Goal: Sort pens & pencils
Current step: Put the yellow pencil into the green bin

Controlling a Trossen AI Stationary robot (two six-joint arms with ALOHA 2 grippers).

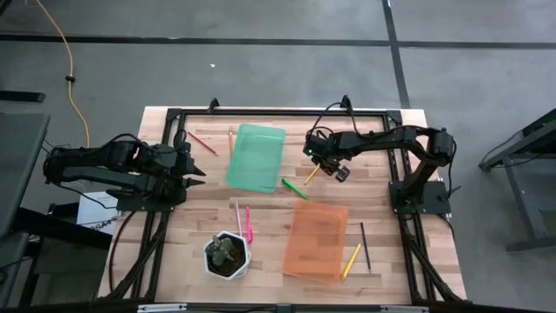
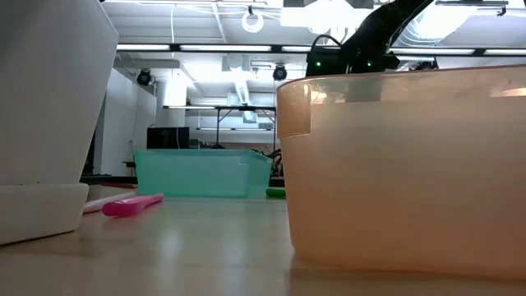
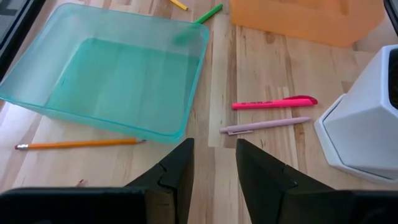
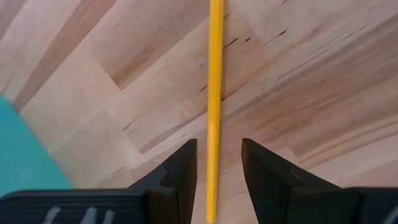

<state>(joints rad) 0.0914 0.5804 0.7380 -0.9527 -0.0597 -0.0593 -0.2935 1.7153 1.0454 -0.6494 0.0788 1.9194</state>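
A yellow pencil (image 4: 215, 93) lies flat on the wooden table, right of the green tray (image 1: 256, 158). My right gripper (image 4: 219, 146) hovers over it, open and pointing down. One finger stands on each side of the pencil's near end and lines up along it, without touching. In the high view this pencil (image 1: 311, 176) sits just left of my right gripper (image 1: 333, 169). My left gripper (image 1: 198, 171) waits open at the table's left, holding nothing. A green pen (image 1: 294, 188), a pink pen (image 1: 248, 224), a pale pen (image 1: 238, 217) and an orange pencil (image 3: 81, 144) lie loose.
The orange tray (image 1: 317, 241) stands at the near right, with a dark pen (image 1: 365, 245) and a yellow one (image 1: 351, 261) beside it. A white plant pot (image 1: 228, 255) stands near the front edge. A red pencil (image 1: 201, 142) lies at the far left.
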